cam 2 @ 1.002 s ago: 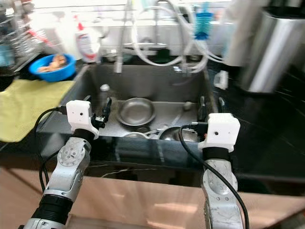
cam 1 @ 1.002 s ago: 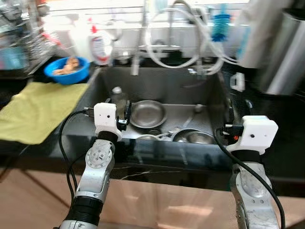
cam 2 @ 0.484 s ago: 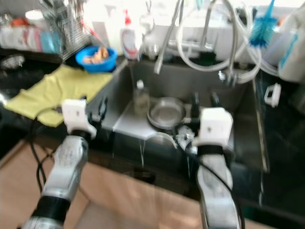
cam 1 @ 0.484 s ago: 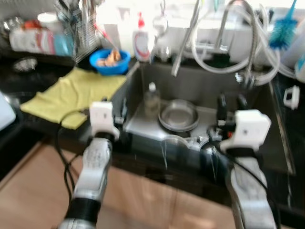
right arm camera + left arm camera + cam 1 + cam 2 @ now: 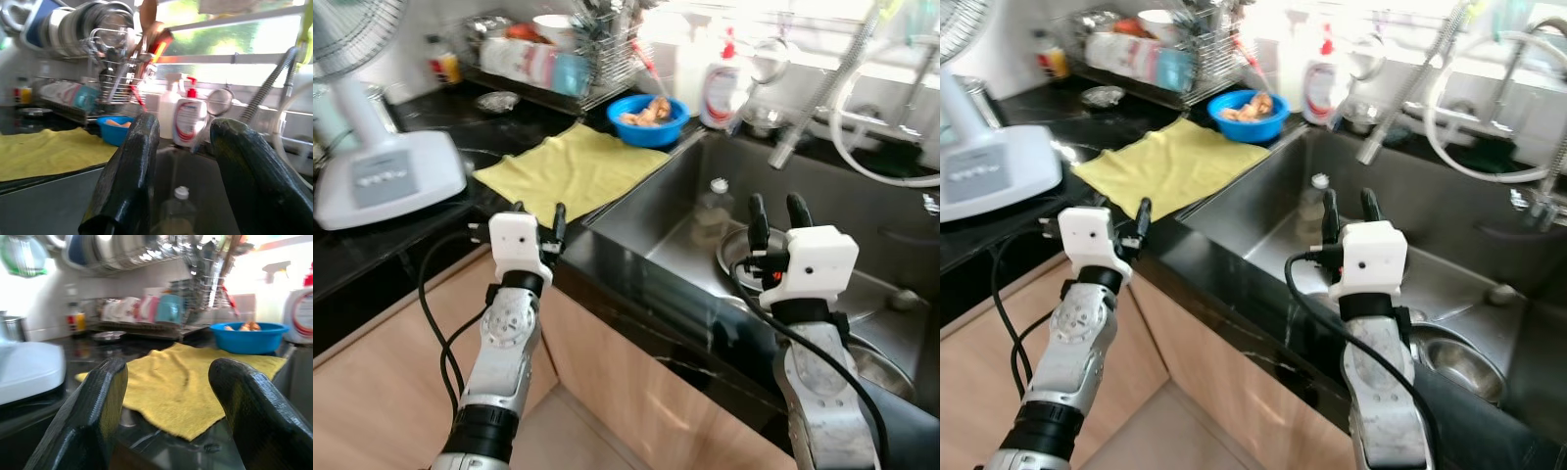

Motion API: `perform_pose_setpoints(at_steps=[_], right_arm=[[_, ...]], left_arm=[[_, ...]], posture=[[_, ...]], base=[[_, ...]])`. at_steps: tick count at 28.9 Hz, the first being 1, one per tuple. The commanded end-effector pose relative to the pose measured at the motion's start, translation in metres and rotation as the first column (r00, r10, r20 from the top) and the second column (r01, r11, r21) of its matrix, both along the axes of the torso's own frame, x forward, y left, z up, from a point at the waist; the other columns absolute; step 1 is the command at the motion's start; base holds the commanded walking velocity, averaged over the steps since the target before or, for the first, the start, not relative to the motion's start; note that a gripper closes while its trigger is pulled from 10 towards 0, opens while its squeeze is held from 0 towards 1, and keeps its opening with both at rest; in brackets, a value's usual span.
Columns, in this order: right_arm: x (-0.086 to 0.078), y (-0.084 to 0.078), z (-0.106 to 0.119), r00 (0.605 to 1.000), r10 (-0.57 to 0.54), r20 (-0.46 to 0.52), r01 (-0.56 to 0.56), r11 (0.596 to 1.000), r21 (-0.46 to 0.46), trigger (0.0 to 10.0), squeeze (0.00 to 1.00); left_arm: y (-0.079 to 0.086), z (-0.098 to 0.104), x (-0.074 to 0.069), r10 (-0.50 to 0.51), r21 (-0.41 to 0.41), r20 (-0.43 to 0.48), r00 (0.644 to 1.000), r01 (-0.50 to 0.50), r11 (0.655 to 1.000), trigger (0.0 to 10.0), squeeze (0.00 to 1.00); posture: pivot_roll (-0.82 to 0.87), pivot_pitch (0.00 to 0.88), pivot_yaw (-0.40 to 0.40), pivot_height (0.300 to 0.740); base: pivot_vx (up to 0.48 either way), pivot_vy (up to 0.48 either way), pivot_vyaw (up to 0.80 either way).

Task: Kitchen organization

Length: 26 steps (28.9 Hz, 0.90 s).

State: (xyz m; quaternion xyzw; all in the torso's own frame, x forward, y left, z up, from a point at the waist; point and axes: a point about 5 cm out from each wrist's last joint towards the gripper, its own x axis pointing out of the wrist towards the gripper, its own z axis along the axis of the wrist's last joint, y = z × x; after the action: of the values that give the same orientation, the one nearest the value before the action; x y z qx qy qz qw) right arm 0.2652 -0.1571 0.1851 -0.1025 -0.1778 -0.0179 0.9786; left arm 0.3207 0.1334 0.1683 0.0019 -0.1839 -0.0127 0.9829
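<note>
A steel sink (image 5: 656, 211) is set in the black counter to my right. In it stand a clear bottle (image 5: 710, 204) with a white cap, a steel plate (image 5: 732, 257) and a steel bowl (image 5: 1459, 362). My right gripper (image 5: 776, 211) is held over the sink's near edge, open and empty, with the bottle (image 5: 178, 210) beyond its fingers. Over the counter's front edge is my left gripper (image 5: 538, 211), also open and empty, pointing at the yellow cloth (image 5: 171, 382). A blue bowl (image 5: 649, 108) of food sits behind the cloth (image 5: 573, 166).
A white fan base (image 5: 382, 176) stands on the counter at the left. At the back, a loaded dish rack (image 5: 568, 49) lines the wall. A soap bottle (image 5: 722, 73) and the faucet hose (image 5: 808, 113) stand behind the sink. Wooden cabinet fronts (image 5: 626, 392) are below the counter.
The camera has swung left: the fan and dish rack have come into sight and the sink now lies to the right. Both grippers stay open and empty.
</note>
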Motion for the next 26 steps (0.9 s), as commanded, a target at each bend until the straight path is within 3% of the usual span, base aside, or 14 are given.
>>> perform_pose_setpoints(at_steps=[1, 16, 26], right_arm=[[0.0034, -0.0002, 0.0006, 1.000, 0.008, -0.005, -0.008, 1.000, 0.005, 10.0, 0.00], [0.0130, -0.0002, 0.0038, 0.999, 0.036, -0.008, -0.036, 0.999, -0.003, 10.0, 0.00], [0.0111, -0.0011, 0.0021, 0.999, 0.041, -0.013, -0.041, 0.999, 0.005, 10.0, 0.00]], left_arm=[[-0.0033, 0.0017, 0.0015, 0.001, 0.006, 0.010, 1.000, -0.001, 1.000, 10.0, 0.00], [0.0052, -0.0022, 0.0024, 0.048, 0.015, 0.008, 0.999, -0.048, 0.999, 10.0, 0.00], [0.0066, -0.0023, 0.0025, 0.058, 0.019, 0.008, 0.998, -0.058, 0.998, 10.0, 0.00]], posture=[[-0.11, 0.000, 0.008, 0.740], [-0.11, 0.000, -0.011, 0.740], [-0.11, 0.000, -0.006, 0.740]], base=[[0.000, 0.000, 0.80], [0.000, 0.000, 0.77], [0.000, 0.000, 0.00]])
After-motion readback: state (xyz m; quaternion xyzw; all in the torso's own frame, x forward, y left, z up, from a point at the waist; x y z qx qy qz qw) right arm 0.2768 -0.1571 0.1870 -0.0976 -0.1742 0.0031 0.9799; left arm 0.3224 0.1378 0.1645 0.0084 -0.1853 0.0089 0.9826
